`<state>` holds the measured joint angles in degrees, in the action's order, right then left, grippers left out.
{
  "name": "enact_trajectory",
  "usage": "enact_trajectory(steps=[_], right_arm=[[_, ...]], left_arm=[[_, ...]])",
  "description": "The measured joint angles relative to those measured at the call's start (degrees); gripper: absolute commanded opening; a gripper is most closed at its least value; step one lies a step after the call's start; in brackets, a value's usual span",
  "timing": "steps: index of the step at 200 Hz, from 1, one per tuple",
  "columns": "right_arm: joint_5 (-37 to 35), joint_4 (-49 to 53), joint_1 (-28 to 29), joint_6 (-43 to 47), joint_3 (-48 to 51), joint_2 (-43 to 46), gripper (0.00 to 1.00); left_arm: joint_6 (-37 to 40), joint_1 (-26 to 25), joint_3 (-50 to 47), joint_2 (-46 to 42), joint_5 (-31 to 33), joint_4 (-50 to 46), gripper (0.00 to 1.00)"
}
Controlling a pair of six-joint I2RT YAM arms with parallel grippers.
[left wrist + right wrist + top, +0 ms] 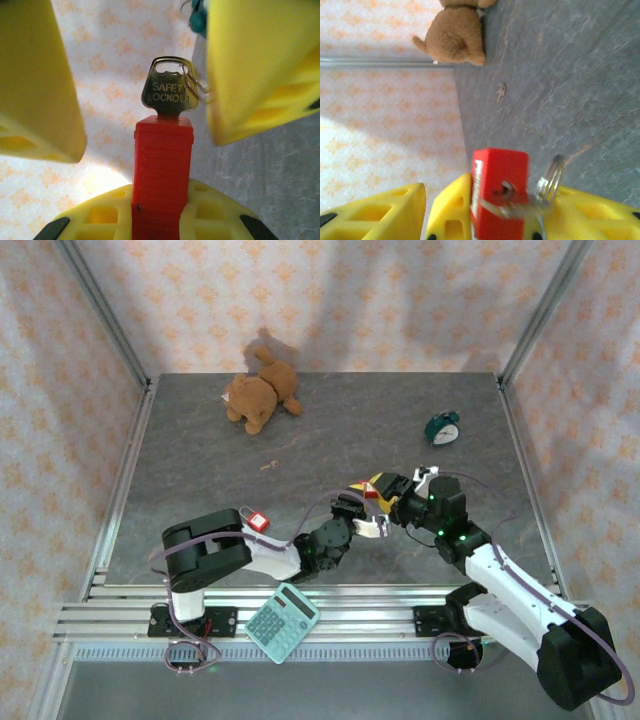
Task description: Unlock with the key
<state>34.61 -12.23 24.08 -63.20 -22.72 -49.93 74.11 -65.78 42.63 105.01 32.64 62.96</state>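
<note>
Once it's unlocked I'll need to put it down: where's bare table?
Bare: between teddy bear and alarm clock, and left side below the bear. Crowded: where left gripper and right gripper meet at the padlock.

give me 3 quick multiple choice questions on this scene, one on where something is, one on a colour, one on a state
1. Where is the key?
A) stuck in the end of the padlock
B) on the calculator
C) beside the teddy bear

2. What colour is that padlock?
A) blue
B) red
C) black

3. What state is the right gripper in?
A) shut on the key
B) shut on nothing
C) open, with the key between its fingers

Answers:
1 A: the blade is in the padlock's end and only the head sticks out.
2 B: the body is red in both wrist views.
3 C: in the left wrist view the right gripper's two yellow fingers stand wide apart on either side of the key and do not clamp it.
</note>
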Motion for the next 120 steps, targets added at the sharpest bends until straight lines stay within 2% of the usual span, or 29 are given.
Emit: enact_trajectory(steps=[47, 83, 108, 120], right_arm=[[3.89, -0.09, -0.13, 0.24, 0.0, -0.04, 0.51], [4.5, 1.55, -0.11, 0.17, 0.02, 1.22, 0.36], [4.37, 2.78, -0.39, 0.52, 0.02, 2.32, 0.29], [4.37, 3.21, -0.37, 0.7, 0.02, 2.64, 0.28]], left_arm=[[-0.81, -0.11, -1.03, -1.4, -1.84, -0.55, 0.1], [-0.59, -0.07, -0.35, -1.09, -2.05, -0.17, 0.1], [-0.57, 0.13, 0.55, -0.5, -2.16, 0.5, 0.11], [-0.57, 0.2, 0.63, -0.5, -2.19, 0.68, 0.15]])
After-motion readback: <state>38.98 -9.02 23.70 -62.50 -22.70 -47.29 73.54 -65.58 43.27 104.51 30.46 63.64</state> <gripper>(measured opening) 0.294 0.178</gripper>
